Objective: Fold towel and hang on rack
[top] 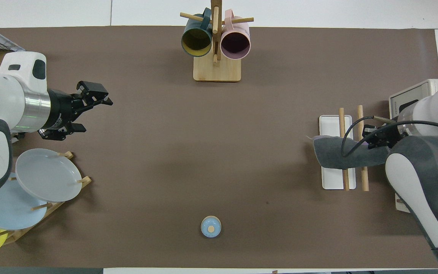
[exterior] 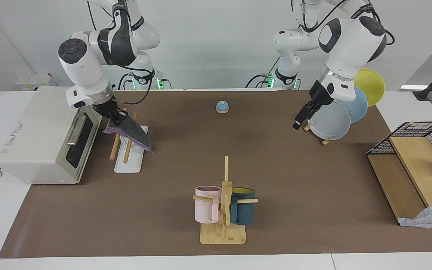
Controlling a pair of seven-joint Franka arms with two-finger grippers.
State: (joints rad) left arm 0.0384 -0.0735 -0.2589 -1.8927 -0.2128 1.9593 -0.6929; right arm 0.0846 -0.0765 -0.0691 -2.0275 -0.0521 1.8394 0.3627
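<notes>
the towel (exterior: 131,132) is folded and lies draped over the rack (exterior: 129,162), the right gripper (exterior: 115,119) clamped on its edge above the rods; releasing remains, i judge; left gripper (top: 89,110) is moving, open, beside the plates

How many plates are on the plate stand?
3, all standing on the wooden stand at the left arm's end of the table: the grey plate, the light blue plate and the yellow plate. None looks hidden.

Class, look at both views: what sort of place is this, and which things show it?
Probably a robotics lab staged as a kitchen: a toaster oven, mugs on a peg stand, plates in a stand, all on a brown mat between two arms.
</notes>
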